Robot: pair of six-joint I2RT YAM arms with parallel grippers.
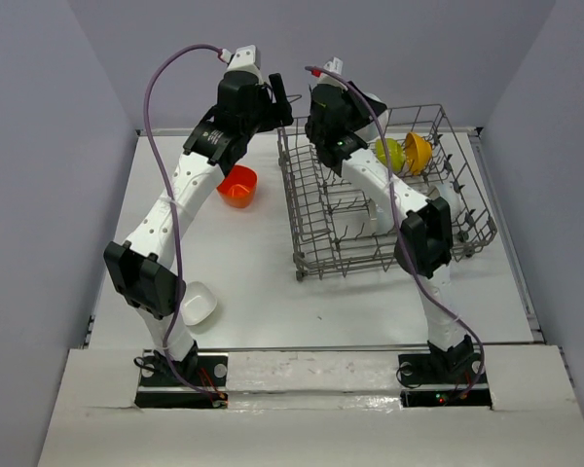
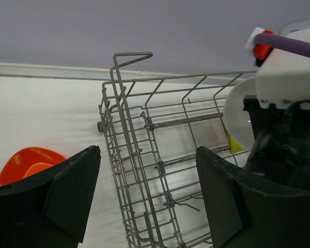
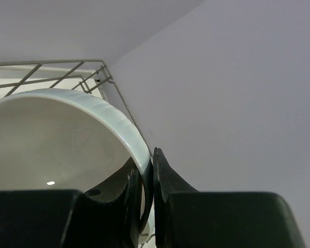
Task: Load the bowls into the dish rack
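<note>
We saw a white bowl [image 3: 67, 139] held up over the far left part of the dish rack [image 1: 350, 255]. The right gripper [image 3: 146, 173] was pinching the bowl's rim, with one finger inside the bowl and one outside.

The dish rack stood on the right half of the tabletop [image 1: 253, 282]. Inside it, near its far edge, a lime green bowl [image 1: 390, 154] and an orange-yellow bowl [image 1: 419, 152] sat side by side.

A red-orange bowl [image 1: 238, 185] lay on the tabletop, just left of the rack. A second white bowl [image 1: 197, 304] lay near the tabletop's near left corner, right beside the left arm [image 1: 165, 219].

The left gripper [image 2: 147, 191] was spread wide and held nothing. It hung in the air by the rack's far left corner, facing the rack's wire side.
</note>
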